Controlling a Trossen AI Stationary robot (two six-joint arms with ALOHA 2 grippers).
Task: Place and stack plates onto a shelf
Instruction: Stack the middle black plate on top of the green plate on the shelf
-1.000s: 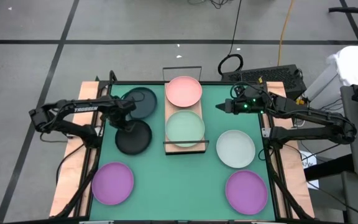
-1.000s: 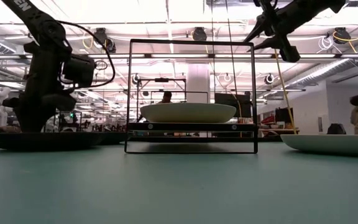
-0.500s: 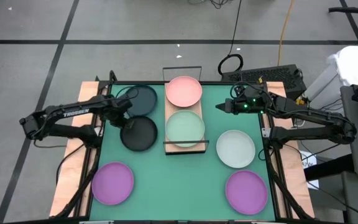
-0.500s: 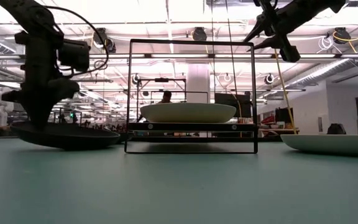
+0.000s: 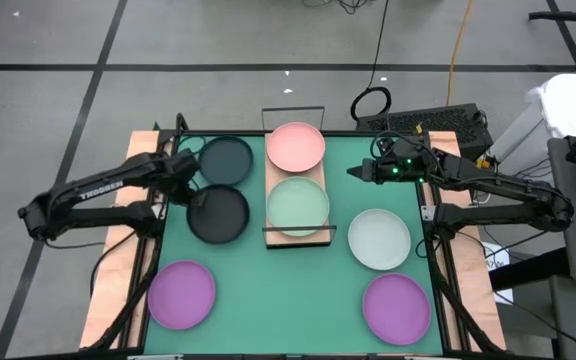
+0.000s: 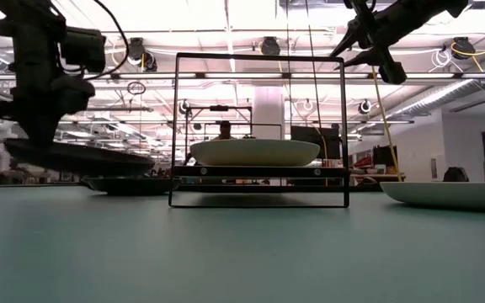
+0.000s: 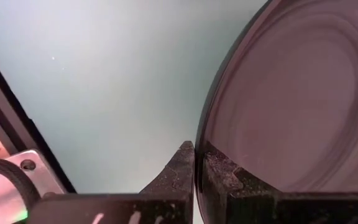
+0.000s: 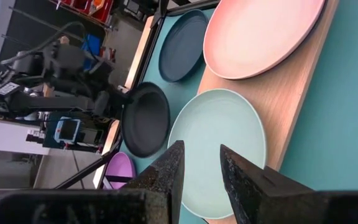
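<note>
My left gripper (image 5: 191, 192) is shut on a dark grey plate (image 5: 219, 215) and holds it over the table's left half, left of the shelf (image 5: 320, 180). A second dark grey plate (image 5: 226, 160) lies flat on the table beyond it. On the shelf's wood board rest a pink plate (image 5: 296, 146) at the far end and a pale mint plate (image 5: 298, 206) at the near end. My right gripper (image 5: 352, 170) hovers open above the table, right of the shelf, touching nothing. In the low view the held plate (image 6: 78, 157) hangs above the table. My left gripper pinches the dark grey plate's rim (image 7: 199, 146) on the plate's far-left side. One finger (image 7: 179, 168) lies outside the plate and the other (image 7: 224, 174) on its inner face. The fingers point nearly straight down. The plate is lifted clear and sits nearly level.
Another pale mint plate (image 5: 379, 238) lies right of the shelf. Two purple plates (image 5: 181, 293) (image 5: 396, 307) lie near the front corners. The shelf's black wire frame (image 6: 259, 59) rises at each end. Wooden rails (image 5: 118, 260) border the table's sides.
My left gripper has risen and drawn back toward the table's left edge. The dark grey plate went from lying flat, to tilted with one edge on the table, to lifted clear. The right arm has kept still.
</note>
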